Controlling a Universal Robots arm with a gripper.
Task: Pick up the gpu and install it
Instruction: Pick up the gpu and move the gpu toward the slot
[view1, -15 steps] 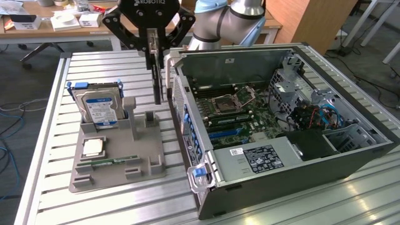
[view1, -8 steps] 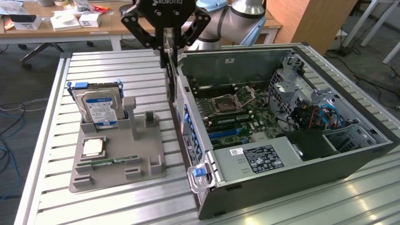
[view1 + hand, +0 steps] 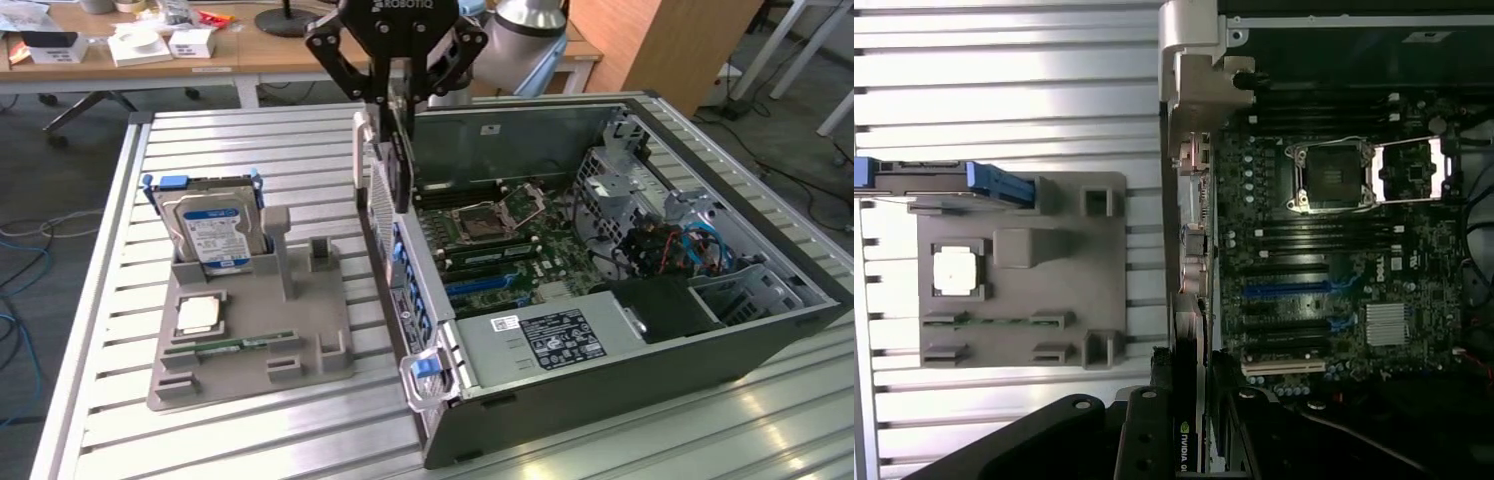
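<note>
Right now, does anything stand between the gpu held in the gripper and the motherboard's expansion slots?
Nothing visible lies on the expansion slots, and the case is open. The gripper holds the gpu close above the case's rear wall, the only nearby obstacle.

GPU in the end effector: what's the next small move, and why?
Probably carry the gpu sideways over the motherboard toward the blue slot. The end effector holds it edge-on above the case's rear wall, not yet over any slot.
</note>
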